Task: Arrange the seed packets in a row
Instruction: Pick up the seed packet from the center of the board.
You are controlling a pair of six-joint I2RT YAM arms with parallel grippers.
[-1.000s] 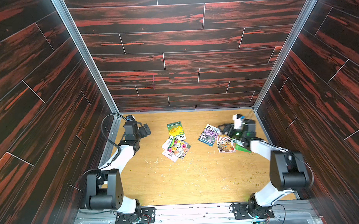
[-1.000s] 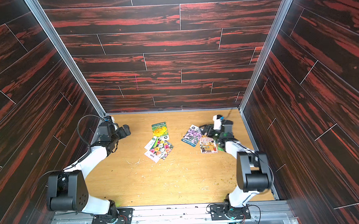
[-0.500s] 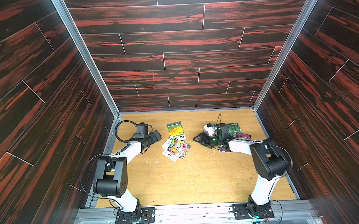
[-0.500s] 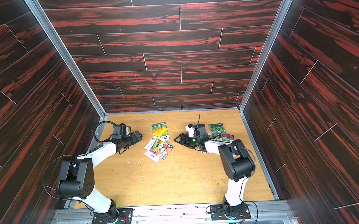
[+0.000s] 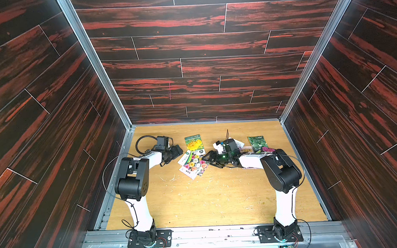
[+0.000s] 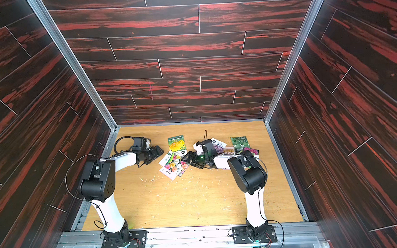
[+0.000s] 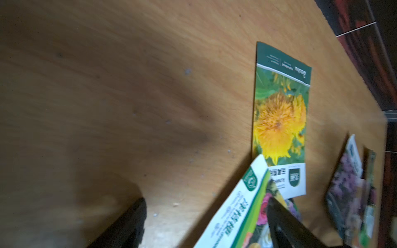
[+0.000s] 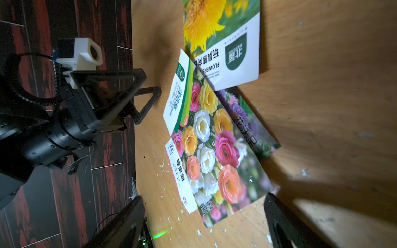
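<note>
Several seed packets lie at the back of the table. A yellow-bloom packet (image 5: 194,144) (image 6: 176,144) (image 7: 279,120) lies flat. Just in front sits an overlapping pile (image 5: 193,165) (image 6: 174,166) topped by a mixed-flower packet (image 8: 206,150) with a white and green band (image 7: 236,206). A green melon packet (image 5: 257,143) and others lie behind my right arm. My left gripper (image 5: 176,151) (image 7: 206,216) is open at the pile's left edge, the band's corner between its fingers. My right gripper (image 5: 210,159) (image 8: 204,216) is open at the pile's right edge.
Dark wood-look walls (image 5: 56,111) close in the table on three sides. The wooden tabletop (image 5: 207,197) is strewn with small white scraps. A purple-flower packet (image 6: 218,146) and a pink one (image 6: 253,151) lie partly hidden by my right arm.
Both arms swung inward to the middle pile. The right gripper left the right-hand packets and moved left. The left gripper moved right and narrowed slightly.
</note>
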